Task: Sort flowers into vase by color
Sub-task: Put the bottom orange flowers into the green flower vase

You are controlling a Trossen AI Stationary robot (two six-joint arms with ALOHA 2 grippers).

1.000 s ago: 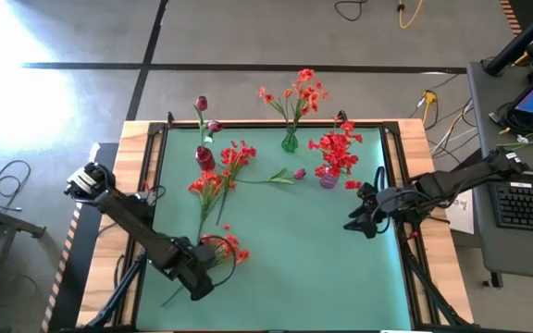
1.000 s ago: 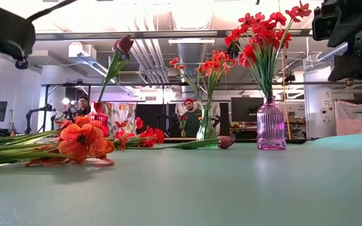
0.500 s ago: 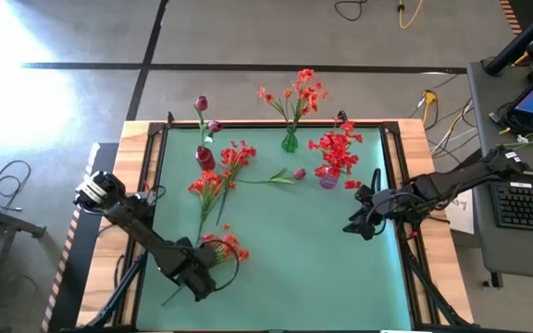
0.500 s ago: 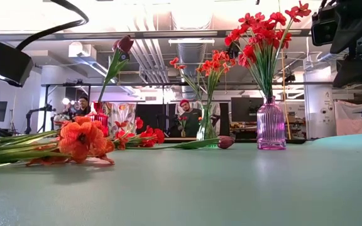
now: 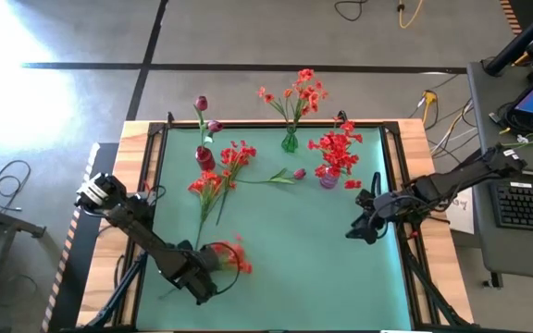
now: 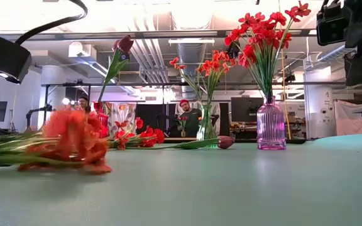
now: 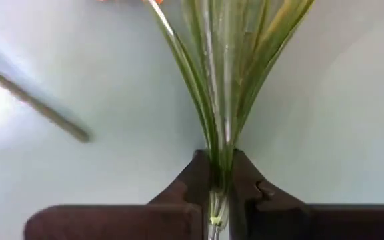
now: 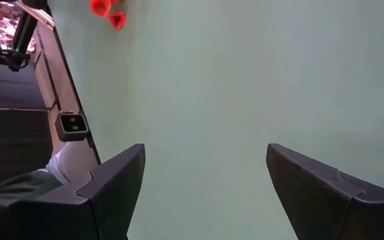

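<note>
Spanning wooden edges, green table mat (image 5: 303, 250).

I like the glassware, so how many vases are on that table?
3, in a row along the far edge: a red vase at the left, a green vase in the middle, and a purple vase at the right. None seems hidden.

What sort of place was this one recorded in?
Probably a robotics lab or workshop: exposed ceiling ducts, a desk with a keyboard beside the green-topped table, cables on the concrete floor, and people behind.
</note>
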